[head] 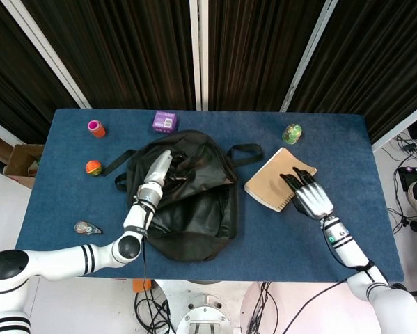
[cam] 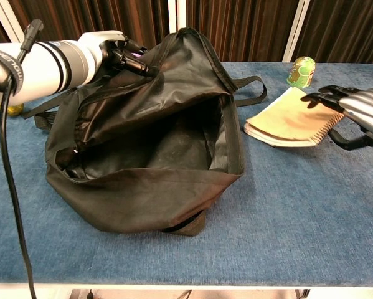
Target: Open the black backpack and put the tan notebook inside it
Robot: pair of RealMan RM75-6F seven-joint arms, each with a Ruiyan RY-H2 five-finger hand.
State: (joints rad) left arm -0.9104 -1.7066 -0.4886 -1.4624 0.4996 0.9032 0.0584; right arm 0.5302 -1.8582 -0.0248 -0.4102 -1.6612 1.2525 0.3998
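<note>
Centrally, the left hand [cam: 114, 53] holds the black backpack [cam: 155, 137] open; at right, the right hand [cam: 354, 112] grips the tan notebook [cam: 286, 118].

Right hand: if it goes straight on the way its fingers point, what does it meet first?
Probably the open black backpack; the right hand, gripping the tan spiral notebook, points that way, though depth is unclear.
</note>
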